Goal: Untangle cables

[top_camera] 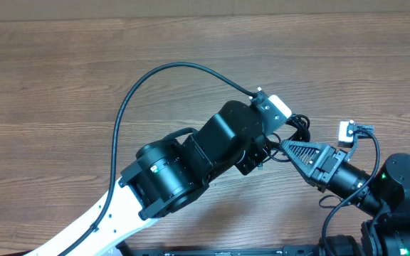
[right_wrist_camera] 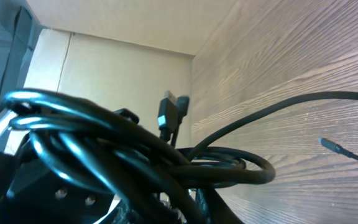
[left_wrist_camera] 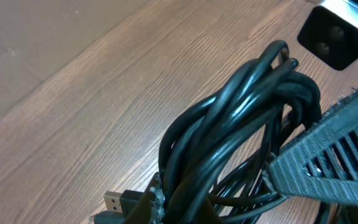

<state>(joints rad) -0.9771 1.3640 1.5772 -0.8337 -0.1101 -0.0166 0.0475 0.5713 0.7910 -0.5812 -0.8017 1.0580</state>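
We log right gripper (top_camera: 286, 145) grey, ribbed | cables (left_wrist_camera: 241, 118) at its tip glossy black | plug (right_wrist_camera: 174, 106) beyond it black | table (top_camera: 84, 71) beneath brown, streaky wood grain

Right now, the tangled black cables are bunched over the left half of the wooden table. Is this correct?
Not quite: only the side is wrong. The overhead view shows the tangled black cables bunched over the right half of the wooden table.
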